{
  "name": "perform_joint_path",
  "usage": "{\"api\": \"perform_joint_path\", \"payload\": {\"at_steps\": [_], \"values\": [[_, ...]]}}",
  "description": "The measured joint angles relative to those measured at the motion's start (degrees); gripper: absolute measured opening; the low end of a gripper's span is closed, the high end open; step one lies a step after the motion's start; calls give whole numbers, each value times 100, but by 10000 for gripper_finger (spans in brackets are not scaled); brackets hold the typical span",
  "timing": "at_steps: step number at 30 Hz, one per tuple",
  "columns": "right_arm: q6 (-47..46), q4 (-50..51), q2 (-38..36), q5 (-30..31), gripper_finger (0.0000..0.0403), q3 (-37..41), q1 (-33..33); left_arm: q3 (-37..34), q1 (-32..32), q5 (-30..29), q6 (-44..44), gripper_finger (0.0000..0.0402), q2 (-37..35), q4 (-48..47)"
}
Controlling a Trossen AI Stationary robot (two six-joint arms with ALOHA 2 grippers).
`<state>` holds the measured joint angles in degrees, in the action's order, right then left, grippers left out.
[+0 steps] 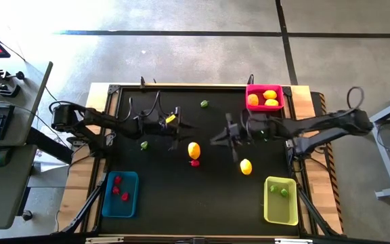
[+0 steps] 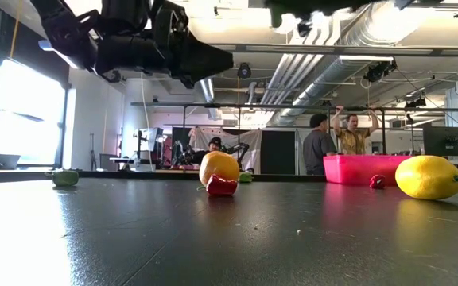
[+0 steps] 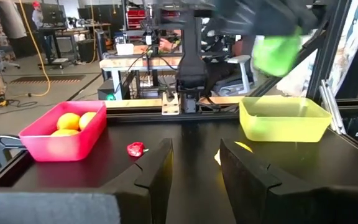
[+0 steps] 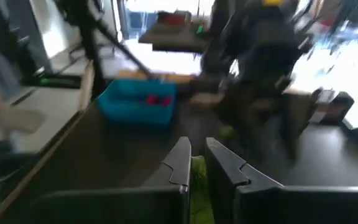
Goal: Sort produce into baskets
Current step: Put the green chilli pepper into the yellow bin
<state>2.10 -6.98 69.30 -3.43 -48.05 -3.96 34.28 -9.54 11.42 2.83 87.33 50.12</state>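
Right gripper (image 4: 196, 163) is up over the middle of my worktop (image 1: 181, 196), fingers pinched on a green piece (image 4: 197, 186) that shows between them in the right wrist view. Left gripper (image 3: 194, 163) sits just left of centre, fingers parted, nothing between them.

Pink basket (image 1: 265, 99) at the far right corner has three yellow fruits in it. Blue basket (image 1: 120, 195) at the near left holds three red pieces. Yellow-green basket (image 1: 280, 200) at the near right holds two green pieces.

Loose on the worktop: orange-yellow fruit (image 1: 193, 150) near the middle with a red piece (image 1: 194, 163) touching its near side, lemon (image 1: 246, 166) right of them, green piece (image 1: 144, 145) under the left arm, another green one (image 1: 204, 104) by the far edge. Low view also shows a small red piece (image 2: 377, 181) just beside the pink basket. Two people (image 2: 336, 141) stand in the room behind.
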Motion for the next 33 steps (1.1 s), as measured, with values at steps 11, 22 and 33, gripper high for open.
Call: {"api": "perform_joint_path", "payload": {"at_steps": [11,22,33], "values": [[-3614,3232,-948,687,12,1,-1867,0,-99,-2,44,122,0,-162],[-9245,5900,-676,541,12,12,-4419,0,-101,-2,374,122,0,-316],[-10629,6285,291,736,12,12,-5079,0,-359,-19,381,122,-2,-37]]}}
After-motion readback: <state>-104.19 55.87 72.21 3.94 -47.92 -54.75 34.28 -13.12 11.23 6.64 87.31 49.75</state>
